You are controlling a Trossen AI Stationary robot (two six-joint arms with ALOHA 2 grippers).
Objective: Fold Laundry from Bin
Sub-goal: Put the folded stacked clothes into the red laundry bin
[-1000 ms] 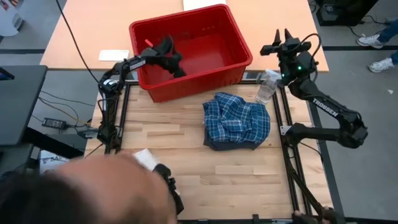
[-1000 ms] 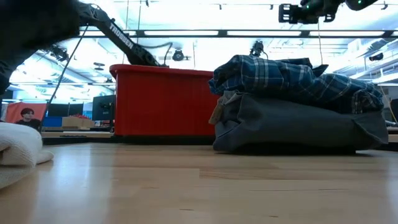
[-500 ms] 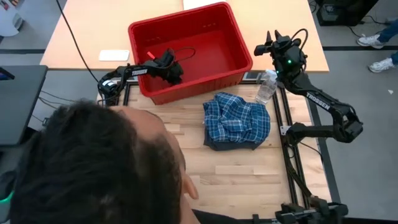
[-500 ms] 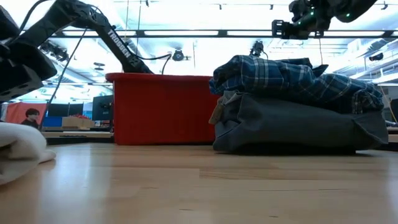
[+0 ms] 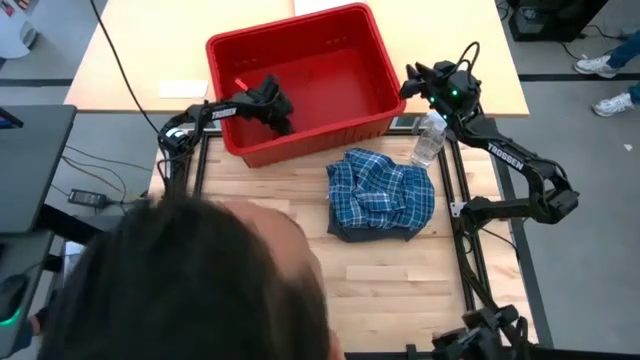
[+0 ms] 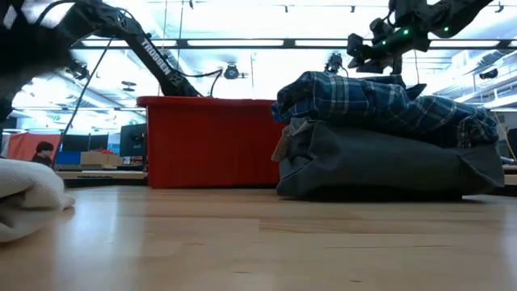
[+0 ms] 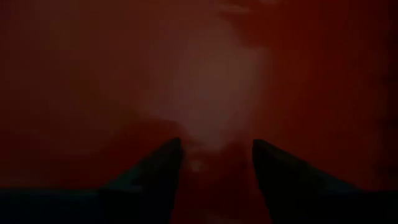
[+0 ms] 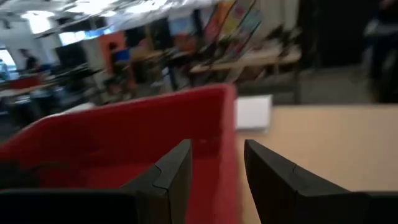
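Note:
The red bin (image 5: 290, 22) stands at the table's far edge; its floor (image 5: 335, 75) shows bare. My left gripper (image 5: 282, 118) reaches down inside the bin by its near left wall and is open over the red floor (image 7: 216, 144), with nothing between its fingers. My right gripper (image 5: 408, 80) hovers level just outside the bin's right wall, open and empty, facing the rim (image 8: 217, 144). The laundry in view is a blue-and-white plaid shirt (image 5: 382, 190) lying on a dark grey piece (image 6: 388, 162) right of the table's middle.
A clear water bottle (image 5: 428, 140) stands between the laundry pile and my right arm. A person's head (image 5: 210, 290) covers the table's near left. A white cloth (image 6: 24, 198) lies there at table height. A second table (image 5: 150, 50) lies beyond the bin.
My left gripper has sunk deeper into the bin and tipped downward. My right gripper has come down and toward the bin's right wall, rolling as it went. The person's head has moved further in over the near left of the table.

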